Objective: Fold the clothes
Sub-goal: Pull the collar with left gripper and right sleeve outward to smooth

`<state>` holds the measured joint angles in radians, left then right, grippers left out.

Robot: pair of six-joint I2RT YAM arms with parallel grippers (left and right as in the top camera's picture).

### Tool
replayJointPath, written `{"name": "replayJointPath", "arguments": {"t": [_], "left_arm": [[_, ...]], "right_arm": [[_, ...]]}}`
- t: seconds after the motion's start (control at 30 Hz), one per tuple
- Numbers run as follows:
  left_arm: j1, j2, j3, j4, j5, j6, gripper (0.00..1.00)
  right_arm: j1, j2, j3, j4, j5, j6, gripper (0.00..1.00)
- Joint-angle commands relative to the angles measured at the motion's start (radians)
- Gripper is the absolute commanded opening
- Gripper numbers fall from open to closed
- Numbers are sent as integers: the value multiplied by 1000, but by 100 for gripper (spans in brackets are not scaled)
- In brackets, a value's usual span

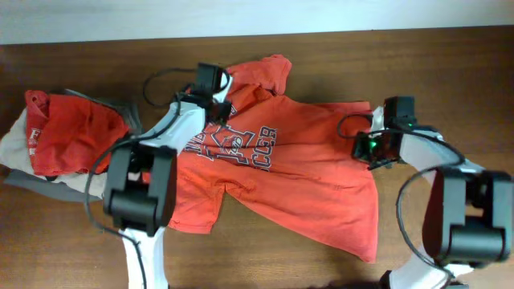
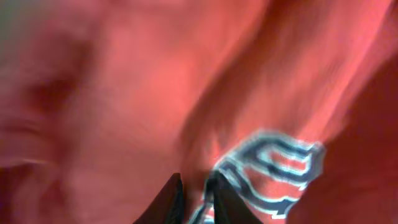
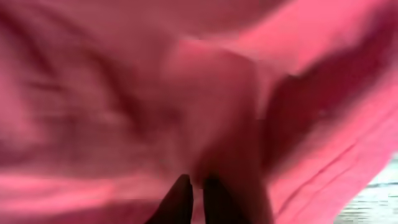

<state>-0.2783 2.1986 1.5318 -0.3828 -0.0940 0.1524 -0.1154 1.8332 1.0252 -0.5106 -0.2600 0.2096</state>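
Note:
The clothes here include one orange-red T-shirt (image 1: 305, 168), spread rumpled across the middle of the wooden table with its navy-and-white print (image 1: 233, 144) face up. My left gripper (image 1: 215, 103) sits on the shirt's upper left part, by the print. In the left wrist view its jaws (image 2: 198, 186) stand nearly together with a pinch of red cloth between them, and the print (image 2: 273, 165) lies just to the right. My right gripper (image 1: 371, 148) is at the shirt's right edge. Seen from the right wrist, this gripper (image 3: 198, 186) is pinched on a raised fold of the T-shirt (image 3: 124, 93).
A pile of other garments (image 1: 72, 132) lies at the table's left end, a red one on top of grey and beige cloth (image 1: 48, 181). Bare wood (image 1: 450, 72) shows at the back right. Both arm bases stand at the front edge.

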Motion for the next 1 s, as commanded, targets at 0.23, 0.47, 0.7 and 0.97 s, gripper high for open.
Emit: {"name": "replayJointPath", "arguments": {"t": [0.23,0.47,0.7,0.97], "left_arm": [[6,43,1,-67,-9,29,16],[5,42,1,-86,-10,29,17],[-19,2,47,-89,-11,29,34],[-23,-15,119,-35,5,29,45]], "right_arm": [[-77,19,26,-70,608,163,15],[-119,19,163,-203,541,164,16],[-100,17,377,-389,343,108,19],[-73,21,364,-375,175,82,18]]}}
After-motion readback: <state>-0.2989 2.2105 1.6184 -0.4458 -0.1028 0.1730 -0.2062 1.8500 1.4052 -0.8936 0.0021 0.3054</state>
